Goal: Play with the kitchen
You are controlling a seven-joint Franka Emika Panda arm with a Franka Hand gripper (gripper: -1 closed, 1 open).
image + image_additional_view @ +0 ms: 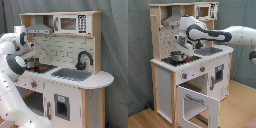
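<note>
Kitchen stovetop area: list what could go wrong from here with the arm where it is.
1. The gripper hangs just above the small metal pot on the stovetop; a careless descent or sideways move could knock the pot off the counter edge.
2. The arm works under the hood, close to the back wall, so lifting could bump it.
3. The oven door hangs open at the front; a pot pushed off forward might strike it.

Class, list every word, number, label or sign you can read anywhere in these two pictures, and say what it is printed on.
None can be read.
The keypad on the microwave of the kitchen shows only blurred marks.
The panel on the lower door shows no legible text.
</note>
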